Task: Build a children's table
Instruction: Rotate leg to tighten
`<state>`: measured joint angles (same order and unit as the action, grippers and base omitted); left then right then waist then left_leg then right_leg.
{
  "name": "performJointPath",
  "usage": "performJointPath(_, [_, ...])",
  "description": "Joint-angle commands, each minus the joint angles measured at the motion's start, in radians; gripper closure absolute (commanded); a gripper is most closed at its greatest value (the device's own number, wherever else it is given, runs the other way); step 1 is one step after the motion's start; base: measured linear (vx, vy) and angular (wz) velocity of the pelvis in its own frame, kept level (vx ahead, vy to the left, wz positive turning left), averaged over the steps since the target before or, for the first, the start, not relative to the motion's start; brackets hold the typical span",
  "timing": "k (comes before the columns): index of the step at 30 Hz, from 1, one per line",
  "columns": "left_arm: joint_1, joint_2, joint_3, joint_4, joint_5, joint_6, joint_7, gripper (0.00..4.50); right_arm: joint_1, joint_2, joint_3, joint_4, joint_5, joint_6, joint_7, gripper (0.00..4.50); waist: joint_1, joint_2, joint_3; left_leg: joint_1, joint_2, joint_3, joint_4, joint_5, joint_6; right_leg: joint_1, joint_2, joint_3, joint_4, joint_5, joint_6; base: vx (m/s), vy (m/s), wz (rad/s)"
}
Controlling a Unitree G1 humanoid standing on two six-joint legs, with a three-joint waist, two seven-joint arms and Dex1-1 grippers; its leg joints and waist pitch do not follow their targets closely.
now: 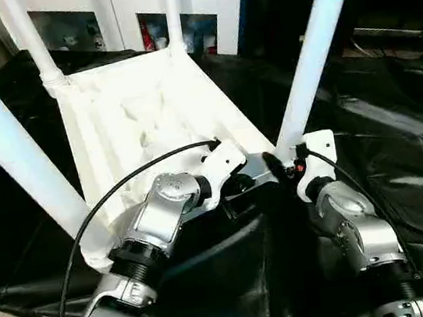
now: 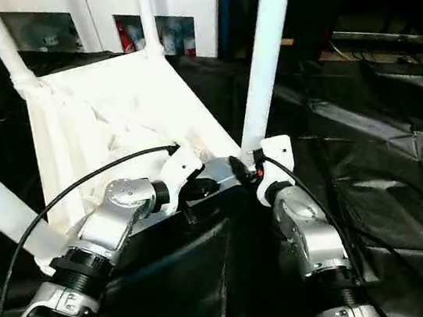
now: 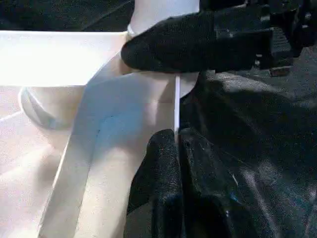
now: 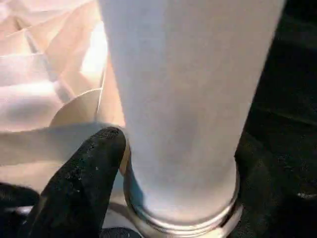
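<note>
- The white tabletop (image 1: 123,116) is lying upside down on the black-draped counter (image 1: 398,140), with its four white tube legs sticking upward from the corner sockets.
- The left hand (image 3: 176,136) is pressing its two black fingers (image 3: 163,163) together on the thin raised rim (image 3: 177,101) of the tabletop, just beside the corner socket nearest the right hand; the jaws are standing narrow, pinching the rim edge.
- The right hand (image 1: 276,167) is sitting at the base of the near right leg (image 1: 314,49), directly across from the left hand, the two hands nearly meeting at that corner.
- One black finger of the right hand (image 4: 81,178) is resting against the side of this leg just above the socket collar (image 4: 188,225); I cannot tell whether the hand is gripping the leg or merely standing open around it.
- The near left leg (image 1: 13,147) is rising well to the far side of the left forearm, apart from both hands.
- The two far legs (image 1: 172,10) are standing beyond both hands, at the tabletop's far edge.
- White cabinets (image 1: 120,13) are standing beyond the counter, far ahead of the hands.
</note>
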<state>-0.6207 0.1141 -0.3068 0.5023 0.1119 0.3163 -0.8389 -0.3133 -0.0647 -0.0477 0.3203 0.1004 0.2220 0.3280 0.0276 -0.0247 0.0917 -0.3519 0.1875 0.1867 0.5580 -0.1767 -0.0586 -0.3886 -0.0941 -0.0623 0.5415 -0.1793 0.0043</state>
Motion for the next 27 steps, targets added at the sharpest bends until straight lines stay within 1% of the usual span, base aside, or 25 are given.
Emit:
performJointPath(1, [0.018,-0.002,-0.066,0.016,0.001,0.007,-0.043,4.50,0.011,0.003,0.121,-0.001,0.004,0.022,0.122,0.71,-0.004,0.001,-0.043,0.010,0.040,-0.024,-0.089,-0.432,-0.004,0.011,-0.053,0.038,-0.072,-0.438,-0.139,0.000,0.000,0.00])
performJointPath(2, [0.030,0.038,-0.075,-0.009,-0.007,-0.001,-0.106,4.50,0.013,-0.042,0.137,-0.022,0.014,0.017,0.197,0.71,-0.003,0.002,-0.045,0.007,0.041,-0.025,-0.089,-0.422,-0.002,0.015,-0.053,0.038,-0.068,-0.429,-0.141,0.000,0.000,0.00])
performJointPath(3, [0.043,0.080,-0.084,-0.035,-0.015,-0.009,-0.170,4.50,0.018,-0.093,0.152,-0.044,0.023,0.012,0.276,0.71,-0.004,0.001,-0.046,0.000,0.042,-0.025,-0.089,-0.396,0.007,0.023,-0.053,0.039,-0.063,-0.401,-0.145,0.000,0.000,0.00])
performJointPath(4, [0.051,0.105,-0.089,-0.050,-0.020,-0.013,-0.206,4.50,0.021,-0.124,0.160,-0.057,0.029,0.009,0.323,0.71,-0.005,0.000,-0.050,-0.008,0.043,-0.024,-0.088,-0.358,0.021,0.032,-0.053,0.040,-0.056,-0.351,-0.155,0.000,0.000,0.00])
performJointPath(5, [0.062,0.137,-0.092,-0.071,-0.032,-0.025,-0.258,4.50,0.027,-0.161,0.165,-0.076,0.044,0.009,0.382,0.71,-0.005,-0.001,-0.052,-0.010,0.042,-0.022,-0.084,-0.333,0.028,0.034,-0.054,0.040,-0.051,-0.319,-0.164,0.000,0.000,0.00])
performJointPath(6, [0.070,0.166,-0.092,-0.086,-0.043,-0.035,-0.297,4.50,0.033,-0.195,0.164,-0.095,0.062,0.013,0.435,0.71,0.000,0.001,-0.058,-0.003,0.043,-0.016,-0.075,-0.283,0.054,0.028,-0.053,0.042,-0.046,-0.258,-0.193,0.000,0.000,0.00])
performJointPath(7, [0.075,0.184,-0.090,-0.096,-0.050,-0.041,-0.321,4.50,0.037,-0.214,0.160,-0.107,0.072,0.016,0.469,0.71,-0.003,0.000,-0.057,0.001,0.043,-0.009,-0.073,-0.279,0.063,0.021,-0.050,0.045,-0.046,-0.244,-0.208,0.057,-0.045,0.06])
performJointPath(8, [0.079,0.199,-0.088,-0.100,-0.054,-0.059,-0.338,4.50,0.040,-0.234,0.156,-0.117,0.081,0.018,0.499,0.71,0.000,-0.001,-0.058,0.003,0.043,-0.008,-0.070,-0.271,0.068,0.020,-0.050,0.044,-0.044,-0.235,-0.219,0.084,-0.070,0.11])
performJointPath(9, [0.079,0.214,-0.082,-0.096,-0.051,-0.085,-0.343,4.50,0.044,-0.259,0.153,-0.130,0.095,0.026,0.539,0.71,0.005,-0.005,-0.058,0.001,0.042,-0.002,-0.065,-0.255,0.077,0.018,-0.050,0.047,-0.041,-0.227,-0.233,0.060,-0.050,0.10])
performJointPath(10, [0.078,0.230,-0.075,-0.086,-0.044,-0.124,-0.343,4.50,0.048,-0.286,0.150,-0.141,0.106,0.029,0.578,0.71,0.010,-0.005,-0.062,0.002,0.043,0.000,-0.062,-0.223,0.083,0.021,-0.049,0.047,-0.033,-0.197,-0.246,0.058,-0.046,0.08])
performJointPath(11, [0.076,0.242,-0.072,-0.078,-0.039,-0.157,-0.344,4.50,0.050,-0.307,0.150,-0.145,0.111,0.026,0.604,0.71,0.018,-0.002,-0.066,0.004,0.045,0.003,-0.057,-0.182,0.096,0.022,-0.046,0.046,-0.024,-0.136,-0.261,0.053,-0.035,0.06])
performJointPath(12, [0.076,0.258,-0.069,-0.071,-0.032,-0.186,-0.342,4.50,0.051,-0.327,0.145,-0.144,0.118,0.023,0.627,0.71,0.020,-0.001,-0.066,0.004,0.046,0.005,-0.056,-0.163,0.100,0.023,-0.045,0.046,-0.019,-0.105,-0.269,0.053,-0.035,0.06])
performJointPath(13, [0.077,0.261,-0.068,-0.072,-0.032,-0.190,-0.341,4.50,0.051,-0.330,0.144,-0.143,0.120,0.023,0.630,0.71,0.023,-0.002,-0.066,-0.001,0.046,0.007,-0.053,-0.141,0.105,0.025,-0.044,0.045,-0.012,-0.069,-0.279,0.000,0.000,0.00])
performJointPath(15, [0.079,0.265,-0.062,-0.074,-0.040,-0.190,-0.327,4.50,0.051,-0.343,0.151,-0.144,0.129,0.020,0.646,0.71,0.025,-0.005,-0.066,-0.004,0.044,0.006,-0.052,-0.144,0.098,0.029,-0.047,0.045,-0.008,-0.075,-0.278,0.000,0.000,0.00])
performJointPath(16, [0.079,0.265,-0.062,-0.074,-0.040,-0.190,-0.327,4.50,0.051,-0.343,0.151,-0.144,0.129,0.020,0.646,0.71,0.026,-0.005,-0.065,-0.003,0.044,0.006,-0.053,-0.154,0.092,0.028,-0.047,0.044,-0.011,-0.105,-0.273,0.000,0.000,0.00])
performJointPath(17, [0.078,0.258,-0.051,-0.072,-0.051,-0.159,-0.318,4.22,0.050,-0.345,0.154,-0.147,0.130,0.022,0.652,0.69,0.025,-0.005,-0.063,-0.001,0.045,0.006,-0.055,-0.172,0.081,0.027,-0.046,0.044,-0.015,-0.146,-0.266,0.000,0.000,0.00])
performJointPath(18, [0.080,0.257,-0.049,-0.074,-0.054,-0.149,-0.318,4.06,0.049,-0.343,0.155,-0.148,0.130,0.022,0.653,0.69,0.025,-0.006,-0.063,0.001,0.046,0.005,-0.055,-0.187,0.071,0.026,-0.048,0.044,-0.019,-0.185,-0.256,0.000,0.000,0.00])
performJointPath(19, [0.082,0.255,-0.050,-0.074,-0.055,-0.145,-0.316,4.06,0.048,-0.341,0.157,-0.147,0.129,0.020,0.653,0.69,0.025,-0.005,-0.062,0.000,0.047,0.004,-0.056,-0.192,0.066,0.025,-0.047,0.044,-0.019,-0.201,-0.252,0.000,0.000,0.00])
performJointPath(20, [0.084,0.255,-0.052,-0.072,-0.052,-0.147,-0.313,3.92,0.047,-0.337,0.159,-0.147,0.127,0.019,0.651,0.69,0.025,-0.005,-0.062,0.000,0.047,0.003,-0.057,-0.198,0.058,0.025,-0.047,0.044,-0.021,-0.221,-0.244,0.000,0.000,0.00])
performJointPath(22, [0.088,0.257,-0.058,-0.060,-0.038,-0.162,-0.304,3.76,0.048,-0.335,0.163,-0.148,0.130,0.019,0.656,0.69,0.025,-0.005,-0.062,0.001,0.047,0.003,-0.057,-0.206,0.053,0.023,-0.047,0.044,-0.023,-0.234,-0.238,0.000,0.000,0.00])
performJointPath(23, [0.089,0.260,-0.065,-0.048,-0.027,-0.167,-0.302,3.76,0.050,-0.334,0.167,-0.149,0.132,0.019,0.660,0.69,0.025,-0.003,-0.063,0.002,0.047,0.002,-0.057,-0.207,0.049,0.023,-0.046,0.044,-0.022,-0.228,-0.235,0.000,0.000,0.00])
performJointPath(26, [0.088,0.265,-0.068,-0.027,-0.025,-0.181,-0.300,3.76,0.056,-0.332,0.172,-0.156,0.136,0.021,0.664,0.69,0.025,-0.003,-0.064,0.002,0.045,0.003,-0.056,-0.207,0.048,0.024,-0.045,0.044,-0.022,-0.221,-0.233,0.000,0.000,0.00])
performJointPath(27, [0.086,0.265,-0.067,-0.024,-0.025,-0.186,-0.300,3.76,0.057,-0.331,0.172,-0.157,0.137,0.021,0.665,0.69,0.025,-0.001,-0.065,0.001,0.045,0.002,-0.056,-0.199,0.048,0.025,-0.045,0.044,-0.020,-0.203,-0.238,0.000,0.000,0.00])
